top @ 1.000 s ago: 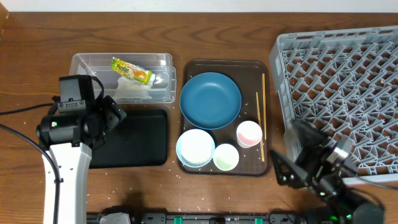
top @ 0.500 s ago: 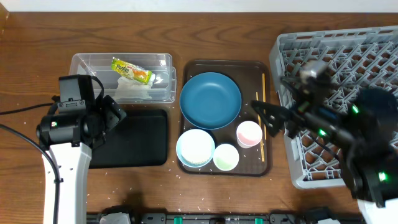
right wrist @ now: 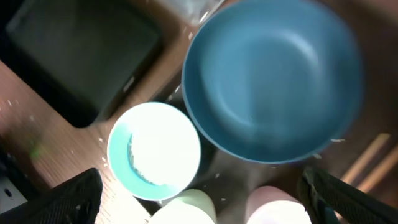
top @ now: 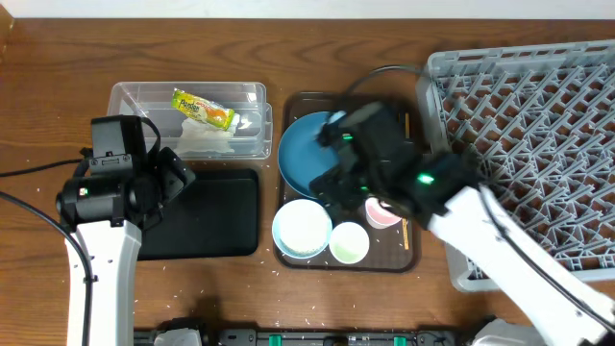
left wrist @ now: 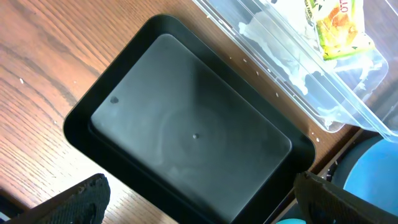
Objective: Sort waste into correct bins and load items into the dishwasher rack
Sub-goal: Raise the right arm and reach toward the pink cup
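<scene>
My left jaws are spread wide and hold nothing. In my left wrist view their two dark fingertips point(left wrist: 81, 199) sit in the bottom corners, and the black tub point(left wrist: 193, 134) fills the middle of the frame. The clear tub point(left wrist: 298, 56) lies at the upper right of that view, just beside the black one, and the snack wrapper point(left wrist: 336, 25) is inside it. From above, the white tissue point(top: 207, 142) is in the clear tub too, just below the wrapper in the frame. My right jaws are wide open as well, with nothing in them. They hang over the brown tray point(top: 293, 104) in the middle of the bench point(top: 58, 48). In my right wrist view the blue plate point(right wrist: 267, 81) fills the upper right, and a white bowl point(right wrist: 154, 152) sits at the lower left, just beside it. From above, a second, light green bowl point(top: 349, 242) and the small cup point(top: 382, 216) stand near the bottom of the tray, the cup partly hidden by my right arm point(top: 404, 168). The grey rack point(top: 538, 96) is at the right edge.
</scene>
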You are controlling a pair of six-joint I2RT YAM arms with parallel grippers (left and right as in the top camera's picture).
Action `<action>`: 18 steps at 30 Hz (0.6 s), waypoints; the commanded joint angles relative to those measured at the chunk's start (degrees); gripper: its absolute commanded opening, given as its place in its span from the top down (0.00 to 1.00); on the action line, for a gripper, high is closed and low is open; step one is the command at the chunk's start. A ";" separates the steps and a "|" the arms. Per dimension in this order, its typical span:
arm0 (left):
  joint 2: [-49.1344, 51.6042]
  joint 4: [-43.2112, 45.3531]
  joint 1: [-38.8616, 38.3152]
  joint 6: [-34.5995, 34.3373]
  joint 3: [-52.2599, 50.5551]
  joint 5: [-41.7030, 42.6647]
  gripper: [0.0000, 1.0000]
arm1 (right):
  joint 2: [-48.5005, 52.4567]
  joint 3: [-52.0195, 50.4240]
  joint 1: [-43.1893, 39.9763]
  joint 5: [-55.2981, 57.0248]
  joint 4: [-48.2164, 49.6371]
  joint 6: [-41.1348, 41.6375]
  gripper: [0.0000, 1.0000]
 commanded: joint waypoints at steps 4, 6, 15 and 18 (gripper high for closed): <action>0.24 -0.20 0.31 -0.09 1.11 -0.09 0.03 | 3.30 1.77 2.73 -2.73 -0.39 0.52 0.01; 0.22 -0.20 0.31 -0.09 1.11 -0.09 0.03 | 3.85 1.77 2.75 -2.43 -0.02 -0.52 0.01; 0.24 -0.20 0.31 -0.09 1.11 -0.09 0.03 | 4.52 1.60 1.46 22.29 -9.75 39.85 0.01; 0.24 -0.20 0.31 -0.09 1.11 -0.09 0.02 | 5.73 1.46 1.49 20.11 -10.03 39.85 0.01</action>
